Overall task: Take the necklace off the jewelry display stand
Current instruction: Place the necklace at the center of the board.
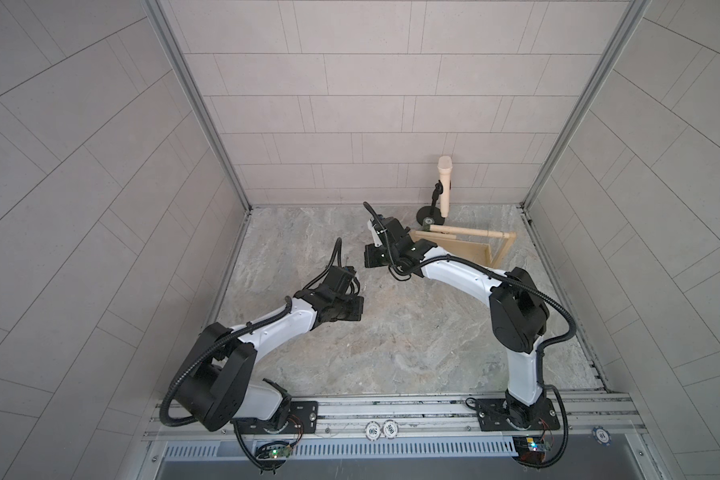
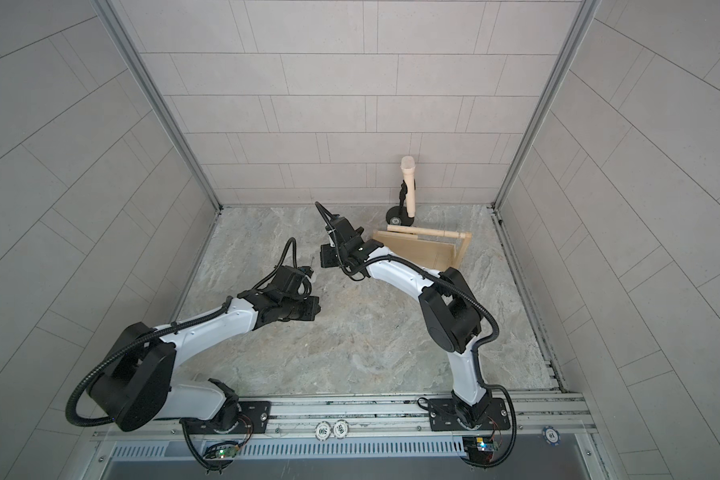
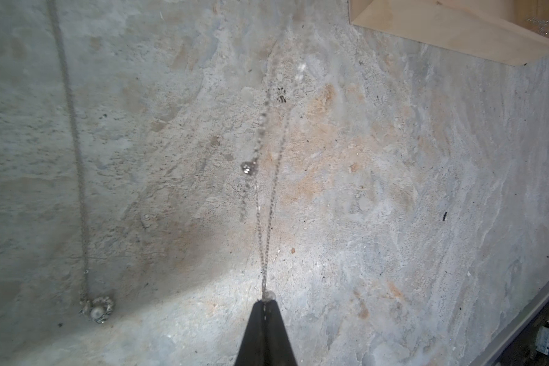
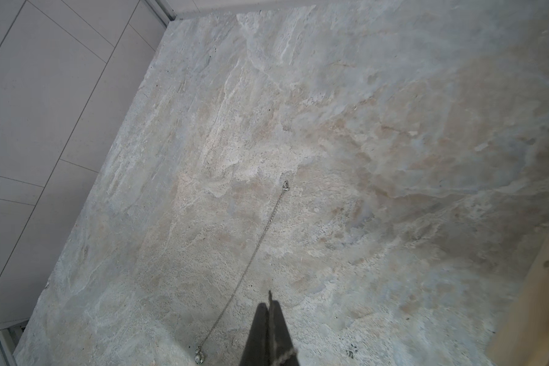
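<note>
Silver chain is pinched in the left gripper point(image 3: 266, 301), whose dark jaws are pressed together on it at the bottom centre of the left wrist view. The necklace point(image 3: 263, 272) trails from the tips toward mid-frame, blurred, with a shiny bead on it, so I judge it to be dangling above the stone table point(image 1: 391, 353). It is well apart from the jewelry display stand point(image 1: 466, 249), which sits right of centre in both top views, near the back wall. Only the stand's pale wooden corner shows at the upper right of the left wrist frame. The chain is too fine for me to find in the top views.

I read the lift-off as done and the carry as the step in hand. Next I would lower until the chain pools on the stone, then part the jaws fully and rise straight, since a thin chain may cling.

The right gripper point(image 4: 270, 304) is closed as well, at the bottom centre of its wrist view, and I can make out nothing held in it. Just left of it a second necklace point(image 4: 251, 253) lies stretched on the table, clasp toward mid-frame, pendant at the bottom edge. A glint of chain point(image 3: 545, 22) on the stand's wood is too small to judge.
</note>
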You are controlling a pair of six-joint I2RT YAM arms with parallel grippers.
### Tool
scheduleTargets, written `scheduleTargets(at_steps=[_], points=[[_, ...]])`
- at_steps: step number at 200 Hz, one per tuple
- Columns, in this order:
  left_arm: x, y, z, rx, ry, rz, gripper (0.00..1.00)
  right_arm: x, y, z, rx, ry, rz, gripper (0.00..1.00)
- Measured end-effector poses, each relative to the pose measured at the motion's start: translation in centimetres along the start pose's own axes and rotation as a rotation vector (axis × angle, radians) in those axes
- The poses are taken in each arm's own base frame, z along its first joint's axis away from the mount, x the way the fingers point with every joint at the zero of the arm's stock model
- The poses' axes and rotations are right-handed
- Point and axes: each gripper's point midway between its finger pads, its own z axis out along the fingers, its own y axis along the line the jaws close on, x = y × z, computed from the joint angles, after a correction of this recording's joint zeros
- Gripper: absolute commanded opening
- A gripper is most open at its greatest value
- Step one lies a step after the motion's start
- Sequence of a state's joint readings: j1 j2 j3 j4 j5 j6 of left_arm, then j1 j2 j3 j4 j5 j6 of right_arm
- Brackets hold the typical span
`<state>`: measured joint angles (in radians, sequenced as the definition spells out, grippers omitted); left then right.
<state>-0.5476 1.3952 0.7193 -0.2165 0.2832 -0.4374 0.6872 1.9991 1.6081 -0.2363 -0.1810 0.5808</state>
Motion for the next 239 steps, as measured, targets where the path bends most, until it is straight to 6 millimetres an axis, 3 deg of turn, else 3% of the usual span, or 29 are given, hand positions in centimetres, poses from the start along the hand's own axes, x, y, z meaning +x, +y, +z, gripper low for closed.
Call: scheduleTargets(at_steps=[92,138,239], points=[[1.6,1.6,1.1,-0.040,0.047,-0.024,0.01,2.1,-0.5,3.4,-0.018,0.060,0.026,0.00],[2.5,2.9,1.8,-0.064,0.065,-0.045,0.01,2.2,-0.4,4.5,-0.032,0.069,0.029,0.00],[1.8,3.8,2.4,-0.071,0.047,-0.062,0.01,3.5,-0.7,6.3,-0.039,0.103,0.042,0.00]])
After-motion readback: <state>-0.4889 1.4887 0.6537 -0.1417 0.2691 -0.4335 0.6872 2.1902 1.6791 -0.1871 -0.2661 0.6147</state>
